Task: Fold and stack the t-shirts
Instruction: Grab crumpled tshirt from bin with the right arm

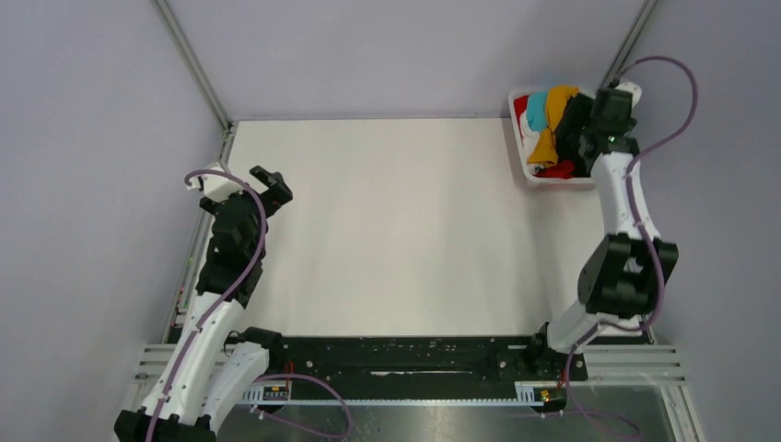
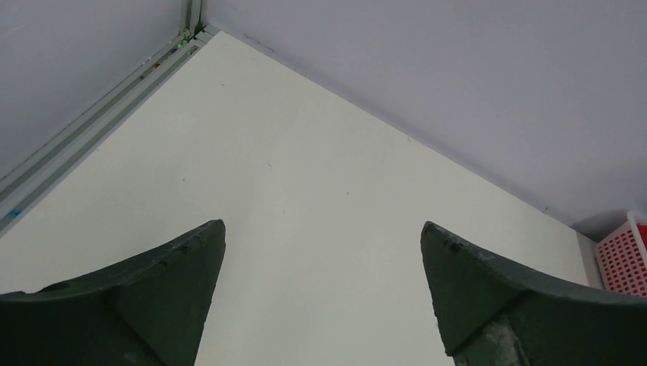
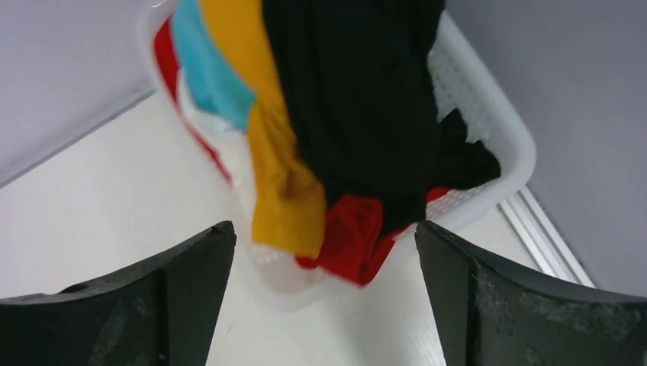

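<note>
- Right hand [image 3: 322, 232] hangs just over the basket [image 3: 519, 145], fingers apart, empty.
- Heaped in the basket lie the t-shirts [image 3: 282, 175]: black, mustard, teal, red, white.
- Left hand [image 2: 323, 229], fingers apart, hovers over the table [image 2: 305, 152], far from the basket.

Lighting's soft and even, looks like it comes from overhead. Barely any shadows on the white table [image 1: 405, 230], which is bright but not blown out. Top view is crisp. The right wrist view is blurry: the basket [image 3: 525, 152] and t-shirts [image 3: 358, 91] look smeared, and the close-up fingers [image 3: 137, 313] are dark and murky. Left wrist view is clean.
</note>
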`<state>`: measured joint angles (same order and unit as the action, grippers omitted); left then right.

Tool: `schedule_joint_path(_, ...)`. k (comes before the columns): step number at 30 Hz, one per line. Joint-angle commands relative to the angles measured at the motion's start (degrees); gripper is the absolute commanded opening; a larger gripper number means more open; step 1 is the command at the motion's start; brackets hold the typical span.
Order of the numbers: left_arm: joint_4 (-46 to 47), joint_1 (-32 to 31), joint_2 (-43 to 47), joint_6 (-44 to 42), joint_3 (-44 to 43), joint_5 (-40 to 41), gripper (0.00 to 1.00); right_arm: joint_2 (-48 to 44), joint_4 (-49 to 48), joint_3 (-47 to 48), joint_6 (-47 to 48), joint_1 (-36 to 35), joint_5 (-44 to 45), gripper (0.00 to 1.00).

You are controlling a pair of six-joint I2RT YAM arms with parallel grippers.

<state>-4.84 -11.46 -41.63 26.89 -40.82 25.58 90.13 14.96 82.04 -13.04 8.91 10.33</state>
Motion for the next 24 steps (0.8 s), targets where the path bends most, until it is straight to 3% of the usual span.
schedule_joint_path(1,-0.4,0.0,-1.6,0.1,-3.7,1.0,0.99,11.8,15.3,14.8,-0.7,3.5,-1.3,0.96)
schedule_joint_path(11,-0.6,0.0,-5.6,0.6,-4.9,-1.4,0.99,30.8,17.9,28.8,0.5,7.2,-2.7,0.88)
schedule_joint_path(14,-1.2,0.0,-6.9,0.6,-5.8,-1.9,0.99,34.7,17.8,31.8,1.1,7.8,-5.9,0.78)
schedule_joint_path(15,-1.4,0.0,-7.2,0.6,-6.2,-2.0,0.99,35.7,17.7,32.8,1.4,7.8,-7.0,0.72)
schedule_joint_path(19,-1.6,-0.1,-8.2,0.2,-6.9,-3.7,0.99,37.2,17.1,37.0,3.0,8.0,-6.7,0.3)
schedule_joint_path(24,-1.3,-0.1,-8.2,0.0,-7.0,-4.7,0.99,33.9,16.0,42.6,6.3,8.1,-3.7,0.0)
